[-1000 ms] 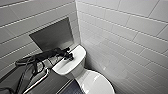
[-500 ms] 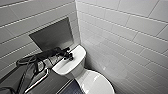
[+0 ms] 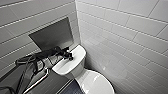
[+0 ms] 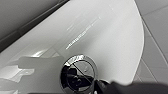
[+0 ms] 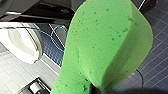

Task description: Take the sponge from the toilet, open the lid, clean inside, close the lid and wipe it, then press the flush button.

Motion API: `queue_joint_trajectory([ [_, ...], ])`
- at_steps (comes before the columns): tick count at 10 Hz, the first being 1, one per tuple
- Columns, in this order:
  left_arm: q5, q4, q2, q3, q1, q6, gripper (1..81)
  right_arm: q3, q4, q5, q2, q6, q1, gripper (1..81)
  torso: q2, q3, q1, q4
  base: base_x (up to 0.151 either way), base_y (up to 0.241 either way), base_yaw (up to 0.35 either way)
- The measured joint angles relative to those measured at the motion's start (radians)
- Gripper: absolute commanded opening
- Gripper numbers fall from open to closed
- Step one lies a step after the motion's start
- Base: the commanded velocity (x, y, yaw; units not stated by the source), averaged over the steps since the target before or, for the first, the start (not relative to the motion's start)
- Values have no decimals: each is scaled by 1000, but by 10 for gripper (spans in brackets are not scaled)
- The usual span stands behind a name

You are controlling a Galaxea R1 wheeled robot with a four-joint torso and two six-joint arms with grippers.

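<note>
The white toilet (image 3: 75,67) stands in the corner with its lid (image 3: 96,83) down. My left arm reaches in over the tank top, and the left gripper (image 3: 68,56) is shut and rests at the middle of the tank. In the left wrist view the round, chrome-rimmed flush button (image 4: 79,73) lies right under the dark fingertips (image 4: 103,85). In the right wrist view the bright green sponge (image 5: 105,47) is very close. The right gripper (image 5: 98,89) is shut on the sponge's lower end, above the dark floor. The toilet bowl (image 5: 21,43) lies off to one side of it.
White tiled walls (image 3: 125,37) close in the corner behind and to the right of the toilet. A grey panel (image 3: 53,35) is set in the left wall above the tank. A pale cable (image 3: 37,82) runs low on the left. A blue cable (image 5: 56,37) hangs above the dark tiled floor.
</note>
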Motion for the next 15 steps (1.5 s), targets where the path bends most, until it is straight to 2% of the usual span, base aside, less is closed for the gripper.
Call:
queue_joint_trajectory([
  [4, -10, 14, 24, -48, 0, -10, 10, -6, 0, 0, 0, 0, 0, 10, 0, 0, 0, 0, 0, 0, 0],
  [6, -36, 14, 28, -52, 0, -23, 10, -6, 0, 0, 0, 0, 0, 10, 0, 0, 0, 0, 0, 0, 0],
  [11, -38, 14, 23, -52, 0, -25, 10, -6, 0, 0, 2, 0, 0, 10, 0, 0, 0, -1, 0, 0, 0],
  [13, -39, 14, 21, -52, 3, -17, 10, -21, 0, 0, 22, 0, 0, 10, 0, 0, 0, -1, 0, 0, 0],
  [15, -71, 20, 20, -52, 19, 16, 10, -31, 0, -1, 31, -1, 0, 10, 0, 0, 0, -1, 0, 0, 0],
])
